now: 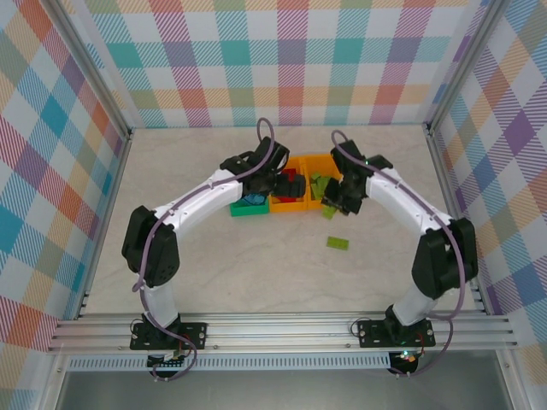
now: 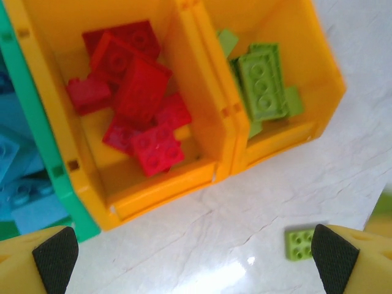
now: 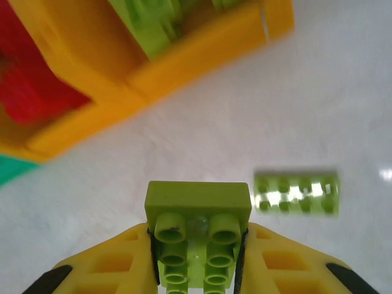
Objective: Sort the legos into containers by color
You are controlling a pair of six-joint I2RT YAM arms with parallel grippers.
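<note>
Robot lab test cell, checked fabric walls (image 1: 291, 51), aluminium frame rails (image 1: 282, 329), marble-look tabletop (image 1: 256, 265)

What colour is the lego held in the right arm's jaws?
The lego is lime green; right wrist view shows it best.

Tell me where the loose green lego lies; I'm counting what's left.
In the top view the green lego lies on the table, right of centre, on the near side of the right gripper.

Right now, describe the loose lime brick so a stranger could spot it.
Find the right-hand orange plastic bin at mid-table. Nearer the arm bases, a flat lime-green studded plastic brick lies on bare tabletop. Other lime bricks sit in that bin or the right claw; this one lies alone.
</note>
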